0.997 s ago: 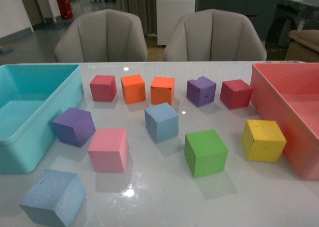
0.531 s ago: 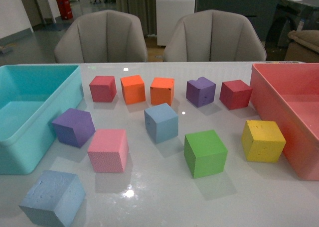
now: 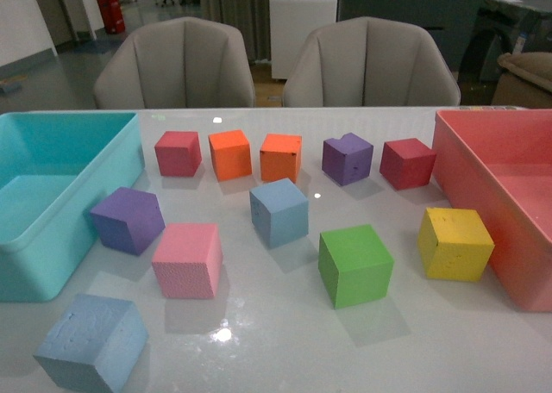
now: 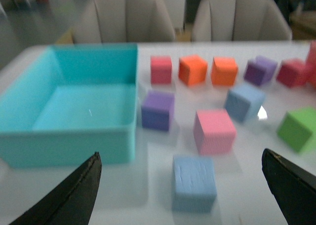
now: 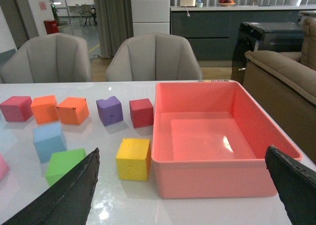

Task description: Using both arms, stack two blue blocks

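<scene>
Unmoved, pitted pale-blue blocks [image 3: 279, 212] [image 3: 90, 341]

The front view's edges crop the turquoise bin [image 3: 60, 264] at 9 o'clock and the red bin [image 3: 483, 195] at 3 o'clock. The left wrist view is blurred throughout. The wrist views cut off all but the finger ends of the left gripper [image 4: 178, 156] and the right gripper [image 5: 182, 151].
</scene>
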Robot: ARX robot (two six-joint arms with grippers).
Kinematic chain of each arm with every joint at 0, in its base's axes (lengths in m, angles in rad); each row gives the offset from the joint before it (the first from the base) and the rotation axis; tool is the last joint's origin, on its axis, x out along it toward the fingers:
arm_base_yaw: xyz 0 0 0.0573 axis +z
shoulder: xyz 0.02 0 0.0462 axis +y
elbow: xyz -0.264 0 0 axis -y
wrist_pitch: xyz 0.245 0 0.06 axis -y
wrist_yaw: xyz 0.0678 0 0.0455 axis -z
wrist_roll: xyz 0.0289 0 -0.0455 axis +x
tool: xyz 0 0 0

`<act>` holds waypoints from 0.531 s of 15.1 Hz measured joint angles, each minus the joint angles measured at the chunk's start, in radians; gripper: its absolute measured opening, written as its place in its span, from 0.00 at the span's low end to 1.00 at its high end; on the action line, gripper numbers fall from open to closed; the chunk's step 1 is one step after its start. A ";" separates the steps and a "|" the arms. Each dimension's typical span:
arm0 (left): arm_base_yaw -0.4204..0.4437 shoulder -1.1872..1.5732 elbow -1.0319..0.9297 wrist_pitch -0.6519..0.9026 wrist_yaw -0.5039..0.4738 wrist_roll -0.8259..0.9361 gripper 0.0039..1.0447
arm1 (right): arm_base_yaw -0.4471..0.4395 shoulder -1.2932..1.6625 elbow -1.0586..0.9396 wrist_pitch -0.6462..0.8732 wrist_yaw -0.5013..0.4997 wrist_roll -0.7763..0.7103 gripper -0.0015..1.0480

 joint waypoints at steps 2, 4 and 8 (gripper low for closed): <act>-0.023 0.113 0.084 -0.101 0.030 -0.003 0.94 | 0.000 0.000 0.000 0.000 0.000 0.000 0.94; -0.070 0.167 0.101 -0.002 0.011 -0.001 0.94 | 0.000 0.000 0.000 0.000 0.000 0.000 0.94; -0.197 0.553 0.126 0.302 -0.065 0.015 0.94 | 0.000 0.000 0.000 0.000 0.000 0.000 0.94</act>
